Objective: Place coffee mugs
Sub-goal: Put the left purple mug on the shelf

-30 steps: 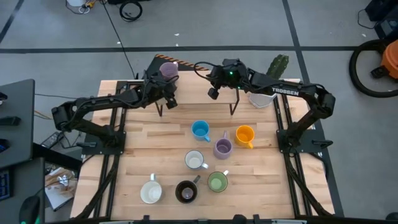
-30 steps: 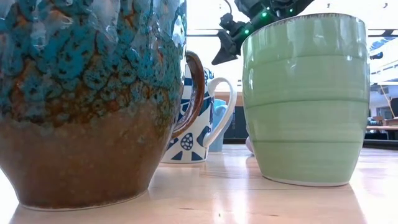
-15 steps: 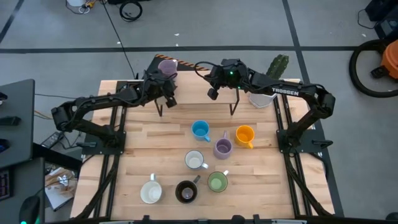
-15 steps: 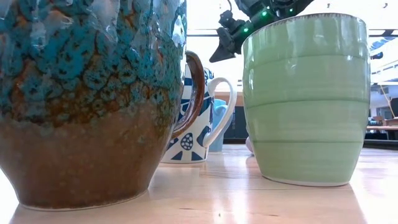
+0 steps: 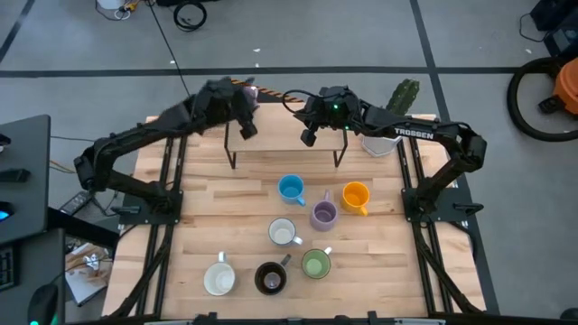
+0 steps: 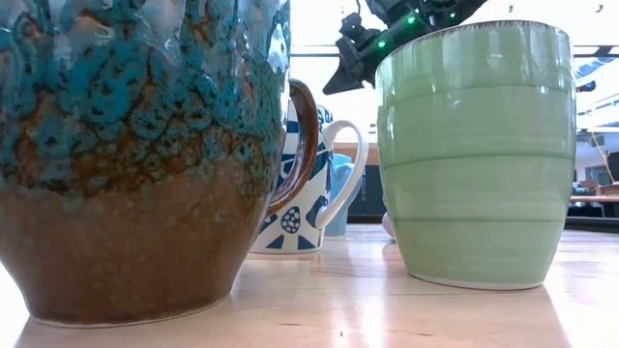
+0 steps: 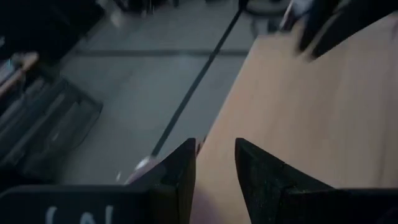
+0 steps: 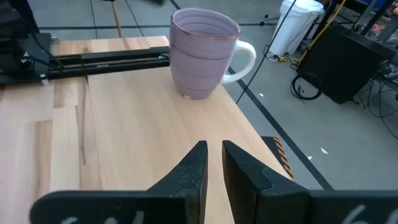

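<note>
One lilac mug [image 8: 204, 53] stands upright on the raised wooden shelf [image 5: 280, 144] at the table's far side; in the high view my left arm covers it. Seven mugs stand on the table: blue [image 5: 291, 189], orange [image 5: 356, 195], lilac [image 5: 323, 215], white [image 5: 283, 233], green [image 5: 315, 264], dark brown [image 5: 270, 278], white [image 5: 219, 278]. My left gripper [image 5: 246, 126] hangs above the shelf's left end, open and empty [image 7: 216, 155]. My right gripper [image 5: 309, 135] hovers over the shelf's middle, its fingers [image 8: 214, 149] nearly together, pointing at the shelf mug from a distance.
A white pot with a green cactus [image 5: 397, 113] stands at the shelf's right end. The shelf rests on thin dark legs [image 5: 341, 161]. Bare wood lies along the table's left side [image 5: 199, 217] and right of the orange mug. The low view is filled by the brown [image 6: 135, 155] and green [image 6: 474, 155] mugs.
My left arm has risen near the lilac mug on the shelf, which stays upright where it was. The arm now covers that mug in the high view.
</note>
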